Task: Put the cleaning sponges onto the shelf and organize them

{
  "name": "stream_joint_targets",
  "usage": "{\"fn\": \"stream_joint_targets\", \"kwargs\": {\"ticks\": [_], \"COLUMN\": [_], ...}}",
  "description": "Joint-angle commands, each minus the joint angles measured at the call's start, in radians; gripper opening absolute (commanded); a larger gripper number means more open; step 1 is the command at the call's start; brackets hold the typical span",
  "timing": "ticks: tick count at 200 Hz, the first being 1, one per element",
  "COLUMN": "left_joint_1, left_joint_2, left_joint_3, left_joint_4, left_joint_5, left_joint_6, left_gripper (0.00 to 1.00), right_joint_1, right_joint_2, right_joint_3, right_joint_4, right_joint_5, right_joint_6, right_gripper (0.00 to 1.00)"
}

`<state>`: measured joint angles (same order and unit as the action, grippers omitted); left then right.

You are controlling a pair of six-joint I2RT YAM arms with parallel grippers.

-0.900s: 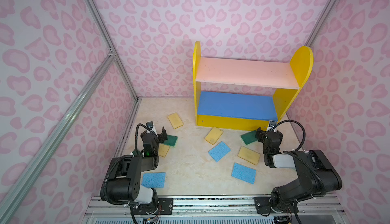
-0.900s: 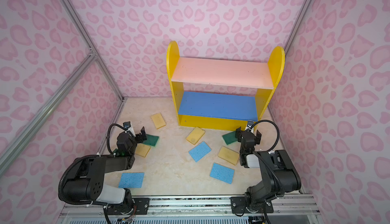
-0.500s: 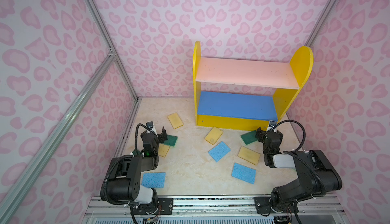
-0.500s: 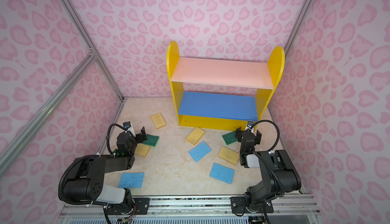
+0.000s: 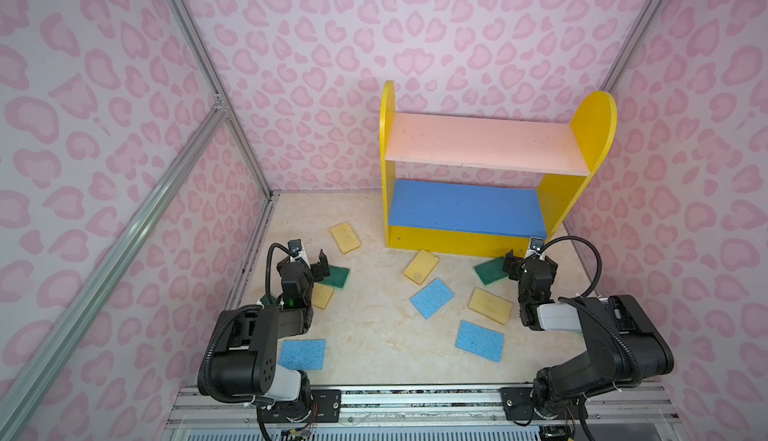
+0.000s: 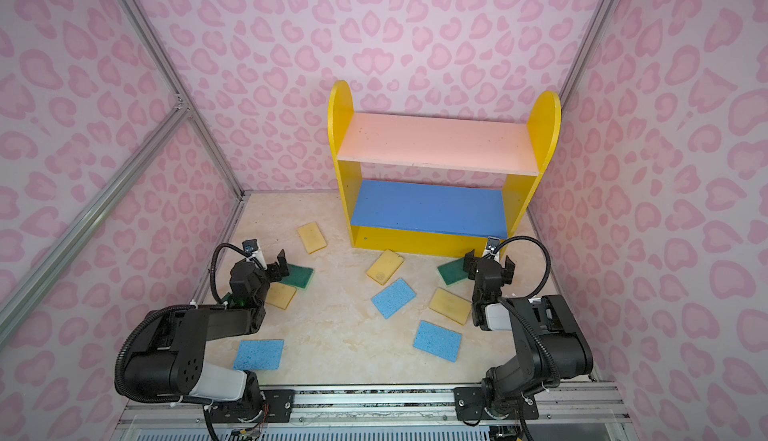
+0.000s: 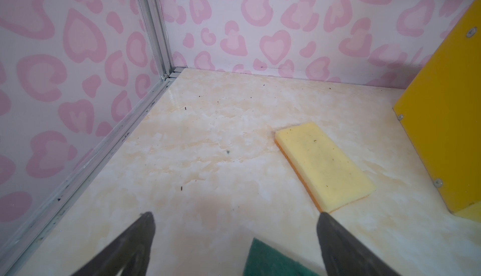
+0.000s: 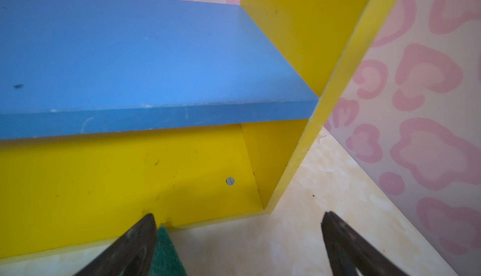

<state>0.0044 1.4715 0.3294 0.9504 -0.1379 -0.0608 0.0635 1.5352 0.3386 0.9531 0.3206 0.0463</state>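
1. The shelf (image 5: 594, 127) stands against the back wall with nothing on it in both top views; neither its pink upper board (image 5: 478, 141) nor its blue middle board (image 5: 465, 208) carries a sponge; on this showing the tidying has not yet begun.
2. At least ten cleaning sponges (image 5: 420, 266) lie flat and scattered on the marbled tabletop (image 5: 374, 335) in front of the shelf; three are light blue sponges (image 5: 431, 297), four are pale yellow sponges (image 5: 489, 306) and at least three are dark green; any further ones are hidden from view.
3. The left gripper (image 5: 312, 259) hangs low over a green scouring pad (image 5: 338, 277), its jaws spread wide and holding nothing; the left wrist view shows a corner of that pad (image 7: 268, 259) between the open jaws, with a pale yellow sponge beyond it, just beside the shelf's side panel.
4. The right gripper (image 5: 524, 261) is likewise spread and empty, low by the right end of the shelf's yellow base; a green scouring pad (image 5: 488, 270) lies just beside one finger (image 8: 140, 235) in the right wrist view; whether the two touch cannot be told.
5. Everything remains to be done; each visible sponge has to be lifted and set in order on the boards; the two green pads nearest the open jaws look the likely first picks.
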Motion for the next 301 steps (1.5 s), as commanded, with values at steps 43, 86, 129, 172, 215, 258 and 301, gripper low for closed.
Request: {"fn": "stream_joint_targets", "kwargs": {"ticks": [43, 86, 129, 172, 215, 258, 301], "left_joint_1": [0.001, 0.001, -0.008, -0.089, -0.323, -0.566, -0.617], "left_joint_2": [0.002, -0.067, -0.228, -0.349, -0.483, -0.393, -0.222], "left_joint_3": [0.006, 0.145, 0.258, 0.415, 0.435, 0.392, 0.358], "left_joint_4": [0.017, -0.298, -0.603, -0.963, -1.100, -1.146, -1.043], "left_joint_5": [0.003, -0.077, -0.055, 0.023, 0.033, 0.014, 0.170], "left_joint_6": [0.001, -0.016, -0.055, -0.162, -0.298, -0.311, -0.336], "left_gripper": [0.98, 0.98, 1.00, 0.97, 0.98, 0.91, 0.74], "right_joint_1": [-0.001, 0.042, 0.076, 0.093, 0.158, 0.206, 0.208], "right_joint_2": [0.001, -0.090, -0.298, -0.496, -0.753, -0.855, -0.921], "right_joint_3": [-0.003, 0.013, 0.198, 0.240, 0.126, 0.085, -0.044], "right_joint_4": [0.021, -0.047, -0.604, -0.885, -0.951, -1.057, -1.003], "right_joint_5": [0.002, 0.095, 0.132, 0.036, -0.184, -0.324, -0.425], "right_joint_6": [0.008, -0.023, 0.156, 0.342, 0.482, 0.567, 0.682], "right_gripper": [1.00, 1.00, 1.00, 0.95, 0.94, 0.90, 0.90]}}
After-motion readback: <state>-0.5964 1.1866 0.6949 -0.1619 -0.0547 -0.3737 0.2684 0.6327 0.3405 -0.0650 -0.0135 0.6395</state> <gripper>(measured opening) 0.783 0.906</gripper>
